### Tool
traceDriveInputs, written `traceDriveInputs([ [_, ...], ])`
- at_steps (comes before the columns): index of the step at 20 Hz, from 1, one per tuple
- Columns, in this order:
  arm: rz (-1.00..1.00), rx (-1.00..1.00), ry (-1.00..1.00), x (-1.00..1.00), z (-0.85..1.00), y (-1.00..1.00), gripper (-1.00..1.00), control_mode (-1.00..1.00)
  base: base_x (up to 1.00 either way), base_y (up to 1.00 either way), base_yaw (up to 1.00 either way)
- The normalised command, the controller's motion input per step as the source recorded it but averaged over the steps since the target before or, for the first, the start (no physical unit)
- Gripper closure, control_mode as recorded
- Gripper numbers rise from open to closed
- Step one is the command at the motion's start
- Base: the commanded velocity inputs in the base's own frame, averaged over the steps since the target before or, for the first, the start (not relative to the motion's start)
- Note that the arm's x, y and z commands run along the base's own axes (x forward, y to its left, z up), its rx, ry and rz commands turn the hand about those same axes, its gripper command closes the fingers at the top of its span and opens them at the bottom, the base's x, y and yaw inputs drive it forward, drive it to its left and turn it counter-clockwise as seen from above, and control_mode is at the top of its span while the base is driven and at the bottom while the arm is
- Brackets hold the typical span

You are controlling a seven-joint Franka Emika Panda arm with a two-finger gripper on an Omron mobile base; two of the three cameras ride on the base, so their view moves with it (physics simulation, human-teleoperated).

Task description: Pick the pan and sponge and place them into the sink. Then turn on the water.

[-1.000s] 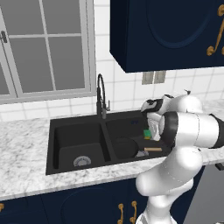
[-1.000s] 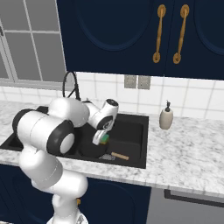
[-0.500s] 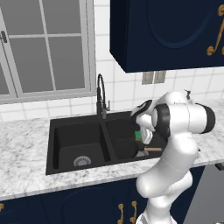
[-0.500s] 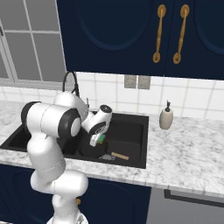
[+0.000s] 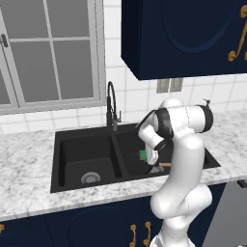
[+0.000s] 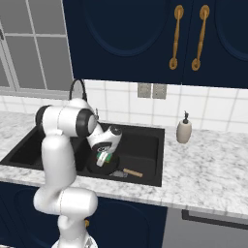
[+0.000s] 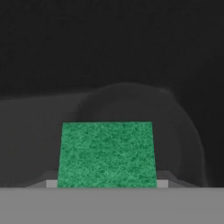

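Take the sink point(image 5: 72, 140) as your landmark. Your gripper point(image 6: 103, 160) hangs low inside its right-hand basin, to the right of the centre divider; the faucet point(image 5: 112, 103) stands at the divider's back end, on the sink's back rim. The jaws are partly spread and closed on the sponge point(image 7: 107, 154): in the hand view its green face sits squarely between the fingertips, and from both base views a green patch shows at the hand, so you are carrying it.

The pan point(image 6: 104, 167) already lies on the floor of that same basin, directly under the sponge, its light-brown handle point(image 6: 131, 172) pointing toward the sink's front-right corner. The beige soap dispenser point(image 6: 183, 130) stands on the counter just beside the sink's right edge, well clear of you.

Mind these risks:

- I cannot tell from these angles whether the sponge touches the pan or hangs just above it. If you let go from height, the light block may bounce or tip; it should still stay in the basin.
- Press lower and you may drive the fingertips into the pan and skid it against the basin wall.
- When you lift out, the forearm passes near the sink's front rim and the divider; a wide swing could clip them.
- The faucet comes next. Its coiled neck rises close behind your elbow, so a careless turn toward it could strike it before you reach the lever.
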Motion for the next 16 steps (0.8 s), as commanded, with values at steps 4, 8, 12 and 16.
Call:
traceDriveInputs([
  [4,0.01,0.02,0.01,0.43,-0.57,0.11,1.00,-1.00,0.00,0.00,0.00],
  [8,0.00,0.00,0.00,0.30,-0.66,0.08,1.00,-1.00,0.00,0.00,0.00],
  [12,0.00,0.02,0.00,0.30,-0.47,0.09,1.00,-1.00,0.00,0.00,0.00],
  [16,0.00,0.03,0.00,0.28,-0.35,0.07,1.00,-1.00,0.00,0.00,0.00],
])
